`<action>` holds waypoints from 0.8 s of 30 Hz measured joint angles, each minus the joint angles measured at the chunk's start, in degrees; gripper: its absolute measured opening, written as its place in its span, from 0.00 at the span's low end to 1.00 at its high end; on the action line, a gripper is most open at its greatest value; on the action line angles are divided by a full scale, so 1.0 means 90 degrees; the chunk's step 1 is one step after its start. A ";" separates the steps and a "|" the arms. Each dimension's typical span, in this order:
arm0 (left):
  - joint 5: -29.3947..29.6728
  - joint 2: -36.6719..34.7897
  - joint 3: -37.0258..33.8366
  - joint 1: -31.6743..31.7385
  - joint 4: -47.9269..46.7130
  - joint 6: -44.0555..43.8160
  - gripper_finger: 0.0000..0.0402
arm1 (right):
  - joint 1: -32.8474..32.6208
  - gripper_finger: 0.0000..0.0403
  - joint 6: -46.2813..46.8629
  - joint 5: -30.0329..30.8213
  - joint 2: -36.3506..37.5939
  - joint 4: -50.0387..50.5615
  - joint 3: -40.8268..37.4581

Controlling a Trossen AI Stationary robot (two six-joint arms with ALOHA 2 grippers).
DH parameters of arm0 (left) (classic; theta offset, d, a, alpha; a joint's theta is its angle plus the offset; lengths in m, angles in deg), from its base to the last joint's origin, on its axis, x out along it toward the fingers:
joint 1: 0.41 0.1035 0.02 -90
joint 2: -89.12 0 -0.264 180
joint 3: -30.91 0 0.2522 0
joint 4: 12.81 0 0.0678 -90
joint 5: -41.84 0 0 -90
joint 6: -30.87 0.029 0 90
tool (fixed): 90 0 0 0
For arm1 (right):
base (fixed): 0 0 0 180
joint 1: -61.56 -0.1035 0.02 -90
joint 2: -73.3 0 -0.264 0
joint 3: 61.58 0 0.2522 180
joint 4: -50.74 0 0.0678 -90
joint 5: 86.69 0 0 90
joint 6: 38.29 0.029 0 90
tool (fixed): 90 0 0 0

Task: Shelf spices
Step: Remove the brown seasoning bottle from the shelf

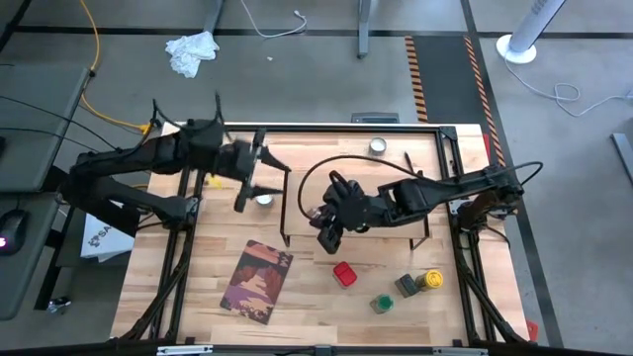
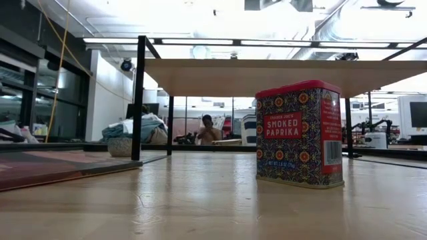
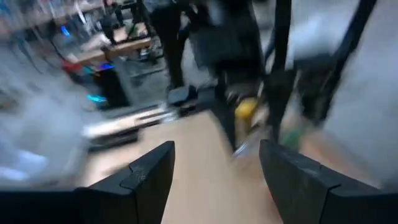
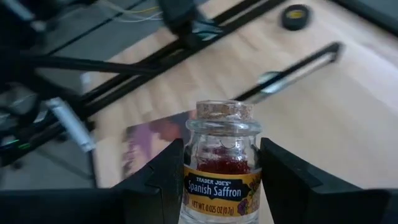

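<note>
Clamped between the right gripper's fingers is the clear glass jar, cork-stoppered and labelled Spanish Saffron, held upright and lifted off the tabletop — in the high view this gripper sits near the middle of the table, over the shelf. From the jar, the red box lies on the tabletop at about 5 o'clock, with the green-topped jar, the dark grey tin and the yellow-topped jar farther out toward 4 o'clock, all near the front edge. The low view shows the red box, a Smoked Paprika tin, standing upright in front of the shelf, whose board shows nothing on it from below. The left gripper hovers at roughly 10 o'clock from the jar, its fingers spread and holding nothing; its wrist view is too blurred to say more. The step in hand looks like carrying the first spice to the shelf — four containers remain on the table. Next, the jar needs handing over to the left gripper, then lowering squarely onto the board, kept upright, toward one end so that room is left for the others, before the fingers let go.
</note>
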 joint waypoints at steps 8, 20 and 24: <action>0.1135 0.0214 0.0157 -0.1073 -0.0554 0.2354 0.58 | 0.0326 0.40 -0.0595 -0.1135 0.0077 -0.0866 0.0000; 0.1230 0.0726 0.0142 -0.1527 0.0007 0.2774 0.58 | 0.0631 0.40 -0.0758 -0.2267 0.0131 -0.1332 0.0000; 0.0938 0.0746 0.0157 -0.1525 0.0076 0.2829 0.58 | 0.0629 0.40 -0.0738 -0.2308 0.0133 -0.1421 0.0002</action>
